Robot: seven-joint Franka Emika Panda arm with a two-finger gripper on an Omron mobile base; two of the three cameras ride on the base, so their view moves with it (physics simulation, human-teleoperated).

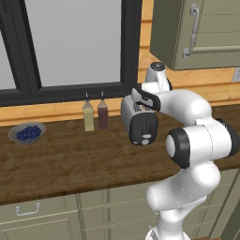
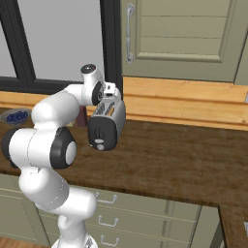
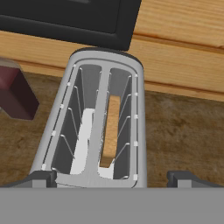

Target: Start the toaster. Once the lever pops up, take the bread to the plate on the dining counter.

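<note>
Here, in the left base view, the gripper (image 1: 140, 104) hangs over the toaster (image 1: 140, 123), which stands on the wooden counter (image 1: 61, 159) directly below the hand. Two bottles (image 1: 95, 115) stand well off to one side of it, and a bowl of blueberries (image 1: 27, 132) farther still. The lever (image 1: 146, 136) on the black end panel sits low on the face turned away from the wall.

In the right base view, the hand hovers just above the toaster's (image 2: 106, 123) top, close to the slots, not touching the end panel.

In the hand view, the fingertips (image 3: 39, 178) stand wide apart, one at each side of the toaster (image 3: 100, 127), gripping nothing. The bread (image 3: 110, 131) stands on edge in the slot straight ahead, between the fingers.

The risk seems to be one of order: the hand is lined up on the slots, not the lever, so a descent from here would likely reach the bread or strike the rim before the toaster, already started, pops the bread up.
</note>
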